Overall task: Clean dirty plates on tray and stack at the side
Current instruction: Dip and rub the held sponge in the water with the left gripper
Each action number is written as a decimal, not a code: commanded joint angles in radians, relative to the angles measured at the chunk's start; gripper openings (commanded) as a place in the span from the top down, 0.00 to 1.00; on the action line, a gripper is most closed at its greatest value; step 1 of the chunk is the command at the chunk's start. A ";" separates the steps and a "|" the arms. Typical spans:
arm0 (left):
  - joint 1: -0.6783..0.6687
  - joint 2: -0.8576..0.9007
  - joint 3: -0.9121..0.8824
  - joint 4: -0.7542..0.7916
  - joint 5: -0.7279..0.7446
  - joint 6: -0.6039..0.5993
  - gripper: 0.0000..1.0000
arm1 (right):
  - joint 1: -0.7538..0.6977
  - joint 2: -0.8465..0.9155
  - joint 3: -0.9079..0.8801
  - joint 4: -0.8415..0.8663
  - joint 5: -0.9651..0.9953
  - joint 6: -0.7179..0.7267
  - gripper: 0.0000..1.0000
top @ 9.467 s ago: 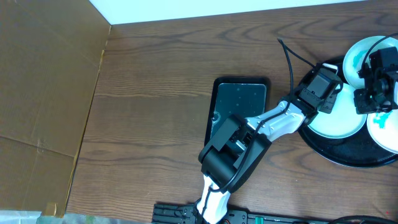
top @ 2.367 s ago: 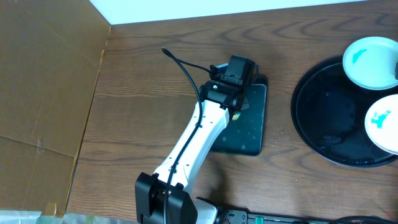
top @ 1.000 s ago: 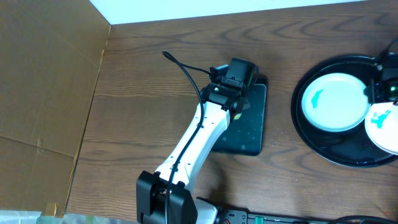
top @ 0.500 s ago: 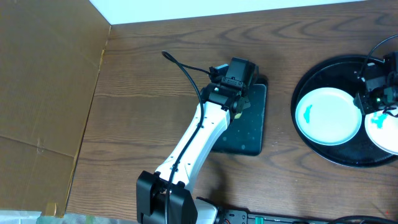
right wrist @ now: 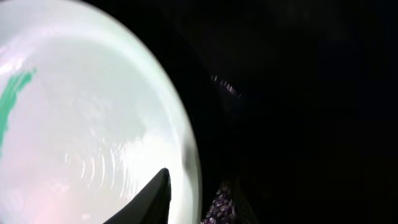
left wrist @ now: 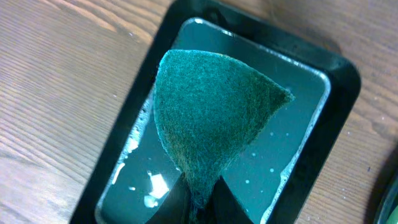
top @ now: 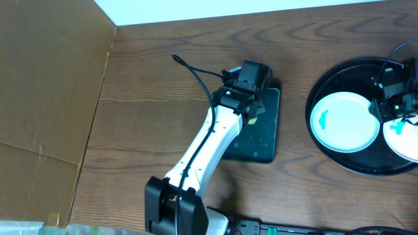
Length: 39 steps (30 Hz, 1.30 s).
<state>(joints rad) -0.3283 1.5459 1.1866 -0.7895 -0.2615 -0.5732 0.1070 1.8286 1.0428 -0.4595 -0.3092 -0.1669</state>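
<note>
Smeared plate point(top: 344, 122) lies flat in the left half of the round tray point(top: 353, 164). A second dirty plate point(top: 403, 135) sits just beside it at the frame's right edge. My right end effector point(right wrist: 193, 193) straddles the first plate's rim, one finger on top. Can't tell if it's pinching or slack. Left end effector point(left wrist: 199, 199) is pinched on the green sponge point(left wrist: 211, 118), hanging over the wet small tray point(left wrist: 339, 106), well apart across the counter point(top: 150, 98). I'd call this setup for the scrub. Next I reckon: steady the plate, bring the sponge over, wipe the teal smear.
</note>
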 commanded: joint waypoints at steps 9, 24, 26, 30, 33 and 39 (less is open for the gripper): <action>0.011 0.091 -0.005 0.027 0.014 -0.006 0.93 | 0.005 0.008 -0.011 -0.025 -0.028 0.043 0.83; 0.159 0.299 -0.005 0.126 0.293 0.082 0.93 | 0.005 0.008 -0.012 -0.003 0.013 0.043 0.98; 0.159 0.330 -0.005 0.141 0.303 0.082 0.93 | 0.005 0.008 -0.012 -0.003 0.013 0.043 0.99; 0.159 0.372 -0.005 0.152 0.306 0.083 0.93 | 0.005 0.008 -0.012 0.007 0.013 0.043 0.98; 0.159 0.396 -0.005 0.164 0.284 0.087 0.93 | 0.005 0.008 -0.012 0.013 0.013 0.043 0.99; 0.159 0.410 -0.005 0.175 0.171 0.111 0.93 | 0.005 0.008 -0.012 0.023 0.013 0.043 0.99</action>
<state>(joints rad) -0.1734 1.8938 1.1873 -0.6224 -0.0319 -0.4946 0.1070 1.8290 1.0363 -0.4423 -0.3092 -0.1310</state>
